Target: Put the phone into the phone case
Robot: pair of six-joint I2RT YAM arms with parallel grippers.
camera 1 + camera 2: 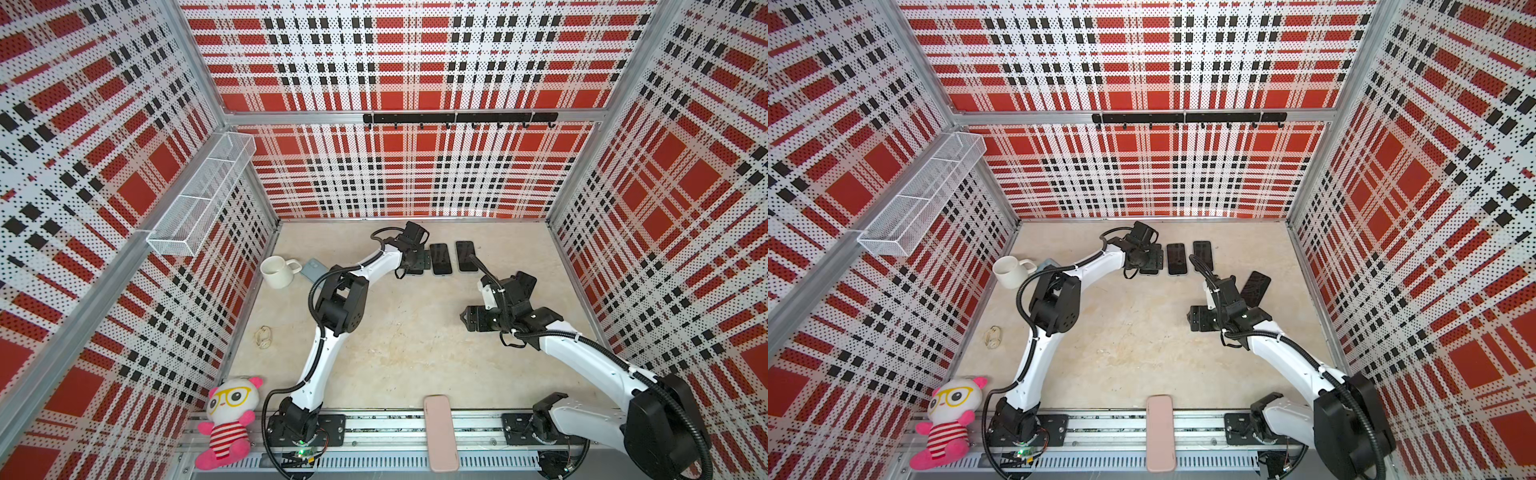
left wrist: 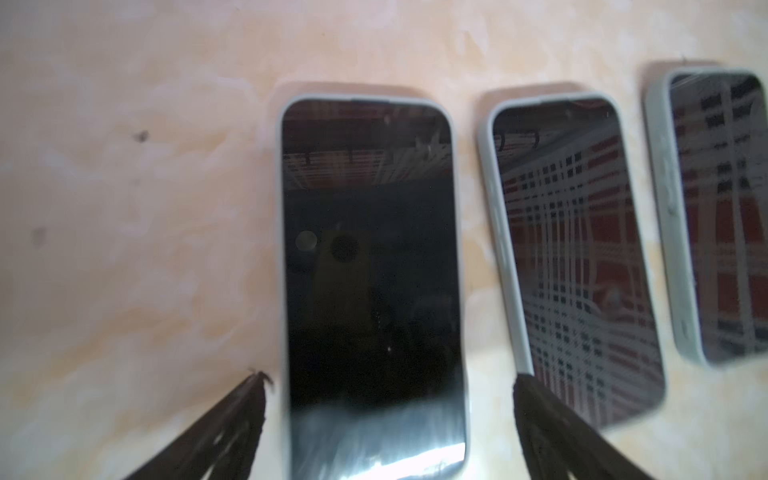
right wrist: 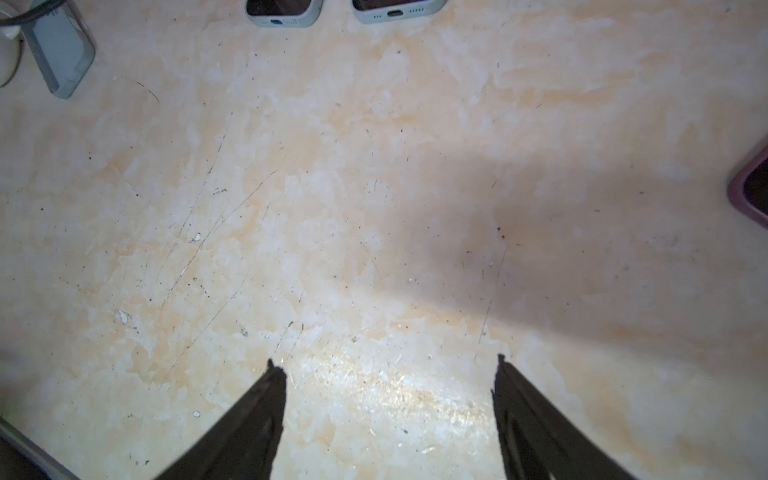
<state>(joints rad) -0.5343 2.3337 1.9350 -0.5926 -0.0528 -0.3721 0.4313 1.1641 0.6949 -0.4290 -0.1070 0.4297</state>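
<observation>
Top views look down over the whole table; wrist cameras face it, apparently close.

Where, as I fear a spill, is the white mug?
In both top views the white mug stands by the left wall, its handle toward the grey phone case.

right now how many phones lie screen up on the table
4. Back row: left phone under the left tool, middle phone, right phone. Angled phone beside the right arm. More may be hidden.
</observation>
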